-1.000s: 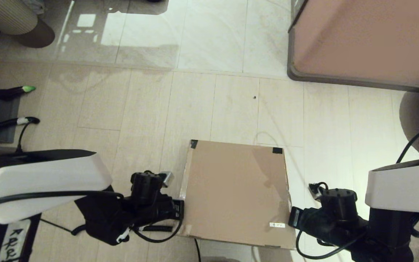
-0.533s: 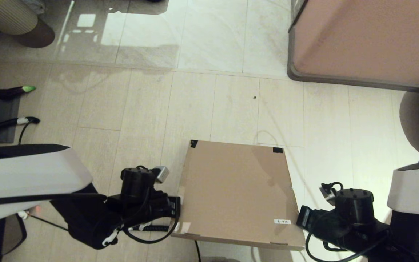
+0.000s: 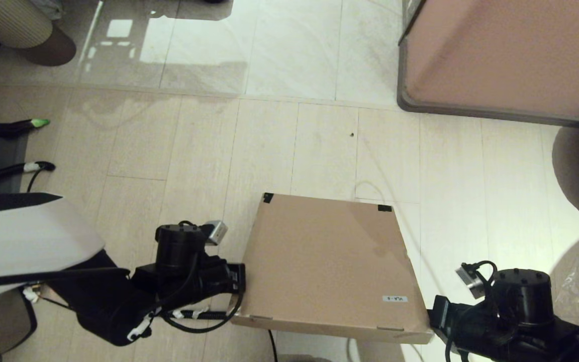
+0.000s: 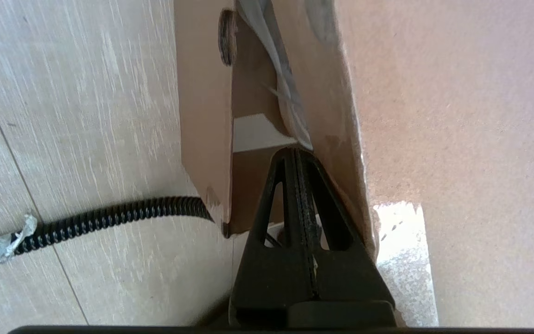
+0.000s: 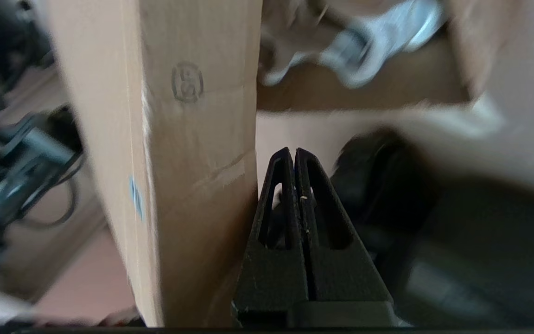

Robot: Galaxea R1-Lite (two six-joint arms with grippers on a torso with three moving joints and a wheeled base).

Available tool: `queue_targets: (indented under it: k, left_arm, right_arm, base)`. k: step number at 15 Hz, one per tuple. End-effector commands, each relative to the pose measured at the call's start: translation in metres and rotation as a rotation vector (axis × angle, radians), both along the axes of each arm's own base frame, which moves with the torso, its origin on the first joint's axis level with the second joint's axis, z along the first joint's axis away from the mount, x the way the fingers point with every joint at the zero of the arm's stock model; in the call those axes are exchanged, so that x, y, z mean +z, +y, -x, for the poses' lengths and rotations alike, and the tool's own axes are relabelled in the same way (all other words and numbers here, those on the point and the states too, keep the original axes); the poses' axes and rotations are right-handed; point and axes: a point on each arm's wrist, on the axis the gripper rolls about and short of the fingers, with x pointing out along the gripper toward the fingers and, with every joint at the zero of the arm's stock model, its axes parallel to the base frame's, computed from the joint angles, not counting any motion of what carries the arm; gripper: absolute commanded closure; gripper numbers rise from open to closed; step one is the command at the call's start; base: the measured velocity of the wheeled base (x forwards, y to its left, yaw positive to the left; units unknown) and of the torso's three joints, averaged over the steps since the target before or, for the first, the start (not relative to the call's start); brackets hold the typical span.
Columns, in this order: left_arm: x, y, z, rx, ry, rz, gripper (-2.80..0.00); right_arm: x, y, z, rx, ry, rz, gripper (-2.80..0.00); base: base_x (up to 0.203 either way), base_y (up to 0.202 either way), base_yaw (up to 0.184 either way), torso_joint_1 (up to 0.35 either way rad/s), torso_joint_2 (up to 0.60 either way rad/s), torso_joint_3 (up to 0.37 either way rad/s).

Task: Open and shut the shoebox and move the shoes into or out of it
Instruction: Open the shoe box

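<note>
Lid's mid-lift: the plain brown cardboard shoebox [image 3: 327, 266] sits on the floor btwn both arms, its near edge raised. Left pincer [image 4: 300, 155] is pressed shut, tips wedged under the flap edge; right pincer [image 5: 293, 153] is also pinched closed w/ nothing in it, tucked under the lid beside the box wall. Raise both evenly so the flap doesn't twist. Something white shows inside, prob. the white lace-up sneakers [image 5: 364, 32].
</note>
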Motion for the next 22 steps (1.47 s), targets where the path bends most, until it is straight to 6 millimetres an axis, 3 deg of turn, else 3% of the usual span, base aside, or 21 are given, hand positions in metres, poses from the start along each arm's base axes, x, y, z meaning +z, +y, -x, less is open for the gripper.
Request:
queue_targets:
  k: [1,13,18,22]
  left_arm:
    - [0.01,0.0,-0.001,0.031,-0.026,0.027,0.0]
    - [0.061,0.013,0.0,0.117,-0.194,0.173,0.0]
    - [0.069,0.036,0.0,0.184,-0.217,0.176,0.0]
    - [0.073,0.042,0.005,0.199,-0.225,0.177,0.0]
  right_arm:
    - [0.008,-0.002,0.008,-0.009,0.009,-0.043,0.0]
    - [0.017,-0.007,0.032,0.001,-0.002,-0.034,0.0]
    - [0.025,-0.007,0.032,0.004,-0.042,-0.047,0.0]
    - [0.038,-0.005,0.022,-0.004,-0.122,-0.071,0.0]
  base:
    - [0.0,0.0,0.0,0.0,0.0,0.0]
    - [0.0,0.0,0.0,0.0,0.0,0.0]
    - [0.0,0.0,0.0,0.0,0.0,0.0]
    - [0.0,0.0,0.0,0.0,0.0,0.0]
